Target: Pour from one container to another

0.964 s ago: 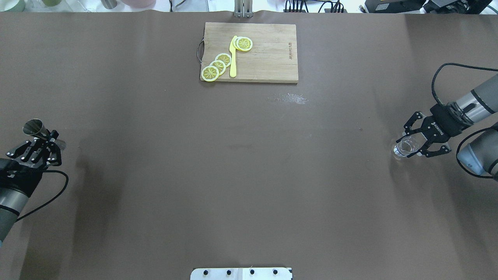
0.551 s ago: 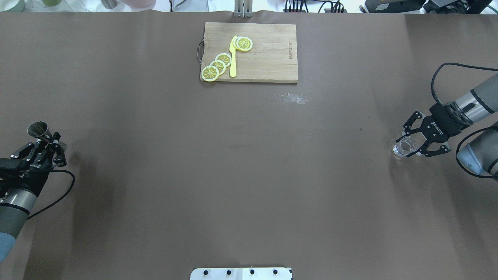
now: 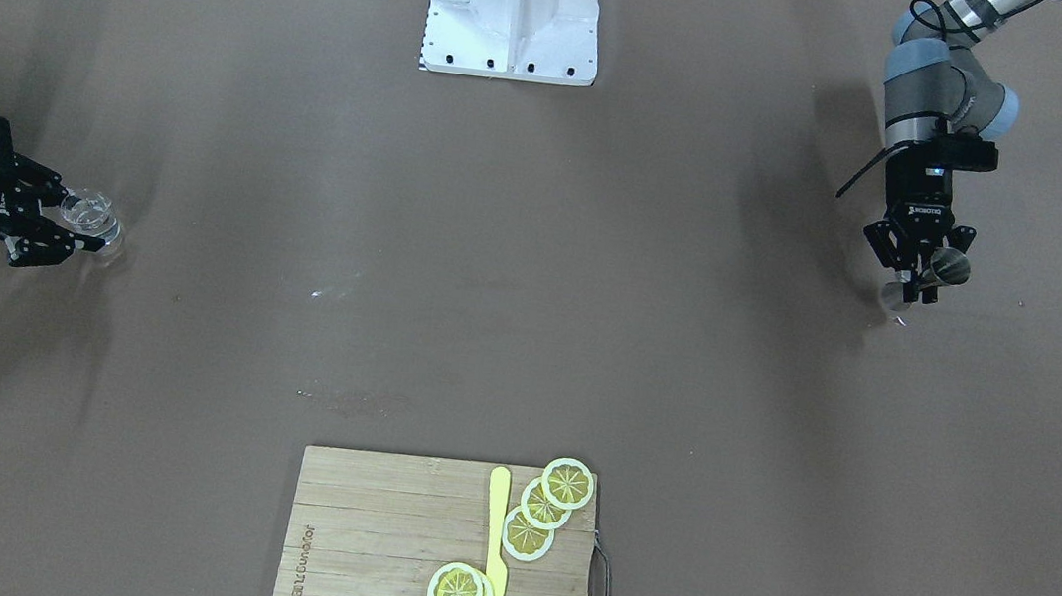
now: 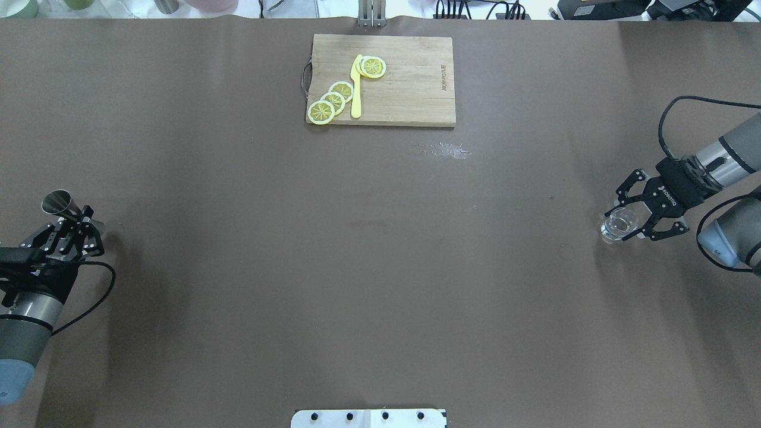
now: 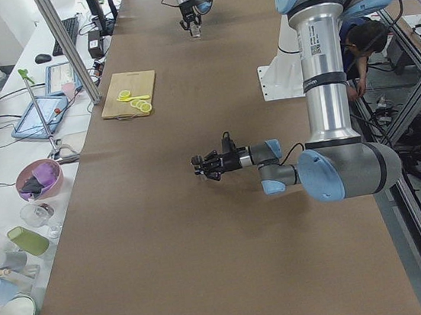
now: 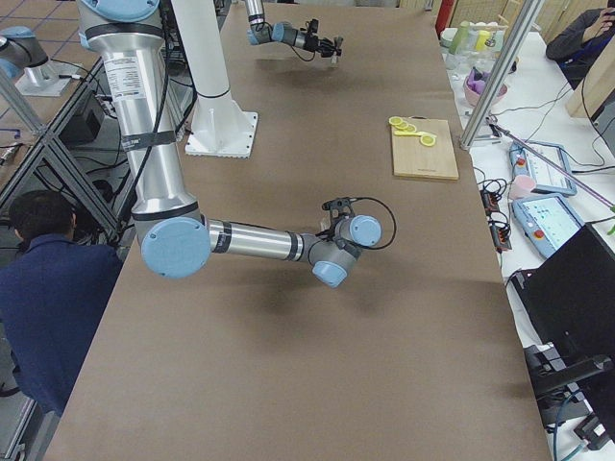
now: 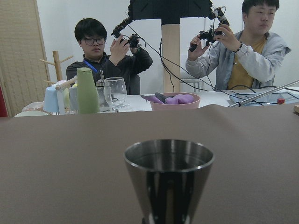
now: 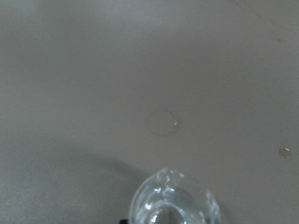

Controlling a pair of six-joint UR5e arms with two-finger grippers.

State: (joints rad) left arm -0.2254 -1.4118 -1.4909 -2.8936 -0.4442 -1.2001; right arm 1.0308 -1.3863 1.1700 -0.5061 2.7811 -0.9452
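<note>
Jigger [image 4: 64, 205] of grey metal sits clenched at its narrow waist in my left claw [image 4: 80, 217], at the table's [image 4: 380, 267] left edge. Its mouth is up and level in my wrist view, and I judge I hold it so to spill nothing on the way. At the right edge my right claw [image 4: 625, 224] grasps the glass [image 4: 617, 226] by its sides, low by the table, mouth upward to receive. The two are well apart, so the carry comes before any tipping. On the far side the cutting board [image 4: 410, 89] with lemon slices [image 4: 333, 101] lies out of the path.
</note>
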